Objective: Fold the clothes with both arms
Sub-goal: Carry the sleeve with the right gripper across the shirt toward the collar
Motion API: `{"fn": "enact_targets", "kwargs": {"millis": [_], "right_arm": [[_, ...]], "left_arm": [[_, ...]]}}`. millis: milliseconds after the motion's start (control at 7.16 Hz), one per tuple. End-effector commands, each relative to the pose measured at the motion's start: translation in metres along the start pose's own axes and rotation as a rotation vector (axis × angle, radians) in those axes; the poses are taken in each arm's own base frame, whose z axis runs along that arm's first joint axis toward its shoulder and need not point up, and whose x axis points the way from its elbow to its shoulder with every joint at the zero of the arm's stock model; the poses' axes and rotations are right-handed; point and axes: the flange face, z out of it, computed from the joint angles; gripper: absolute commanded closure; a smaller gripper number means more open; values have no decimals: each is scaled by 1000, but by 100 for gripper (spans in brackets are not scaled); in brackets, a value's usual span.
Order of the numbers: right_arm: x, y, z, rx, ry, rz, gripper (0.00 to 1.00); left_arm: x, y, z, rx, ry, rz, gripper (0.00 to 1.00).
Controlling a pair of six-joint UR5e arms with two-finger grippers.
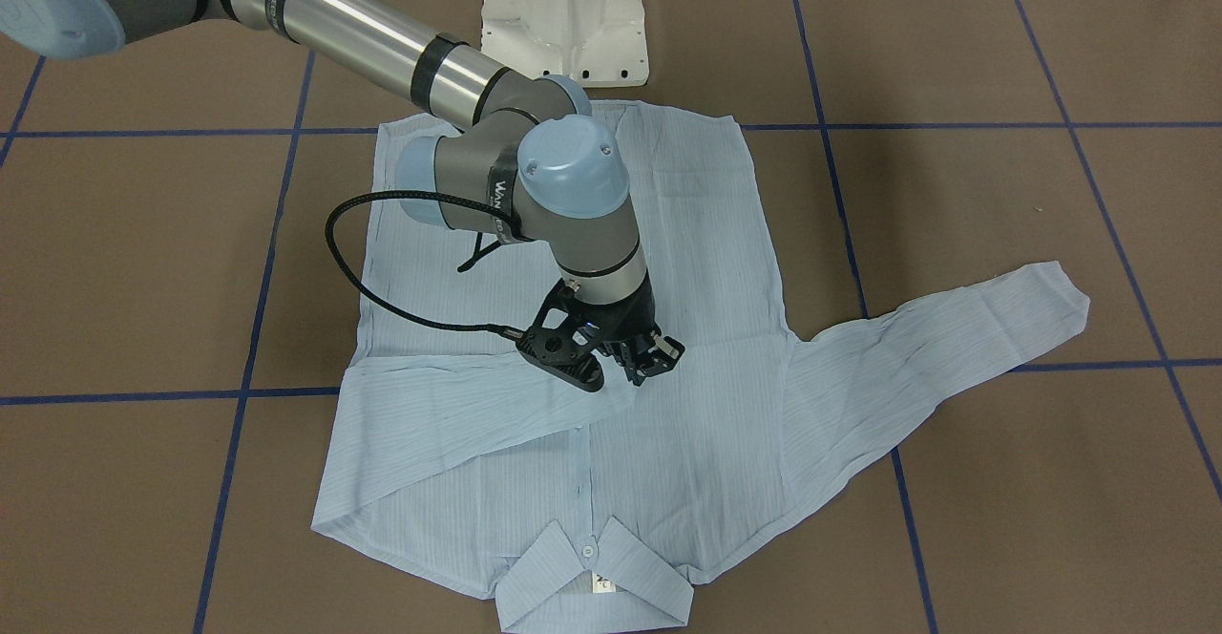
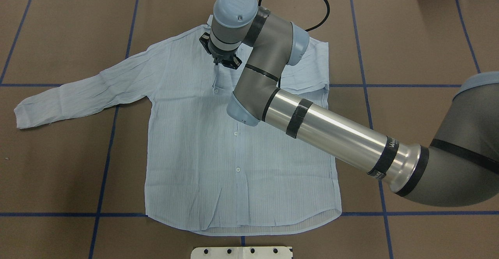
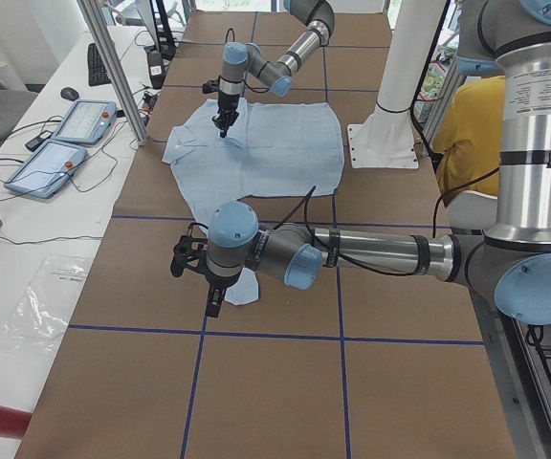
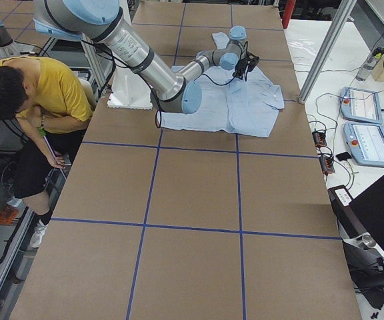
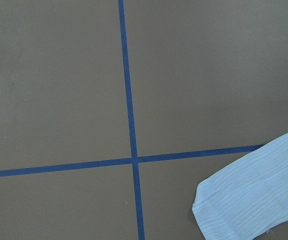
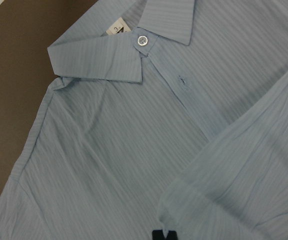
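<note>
The light blue striped shirt (image 1: 706, 233) lies flat, buttoned front up, on the brown table, with its collar (image 1: 592, 586) on the side away from the robot. One sleeve (image 1: 458, 405) is folded across the chest. My right gripper (image 1: 635, 371) sits at that sleeve's cuff end, and in the right wrist view its fingertips (image 6: 164, 235) look pinched together on the cuff edge. The other sleeve (image 2: 78, 95) lies stretched out to the side. My left gripper (image 3: 214, 304) hovers by that sleeve's cuff (image 5: 254, 195). The left gripper is open.
The white pedestal base (image 1: 563, 23) stands at the shirt's hem side. Blue tape lines (image 5: 129, 100) grid the brown table cover. A person in a yellow top (image 4: 39, 100) sits beside the table. Two control tablets (image 4: 365, 120) lie on the white bench beyond.
</note>
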Motion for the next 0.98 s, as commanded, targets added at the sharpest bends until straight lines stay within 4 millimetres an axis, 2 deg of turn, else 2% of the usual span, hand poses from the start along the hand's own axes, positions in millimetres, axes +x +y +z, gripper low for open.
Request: {"fn": "enact_targets", "kwargs": {"millis": [0, 838], "right_arm": [[-8, 1, 1, 4, -3, 54, 100], [-27, -6, 15, 71, -34, 155, 100]], "left_arm": [[1, 0, 1, -1, 1, 3, 0], [3, 0, 2, -2, 2, 6, 0]]}}
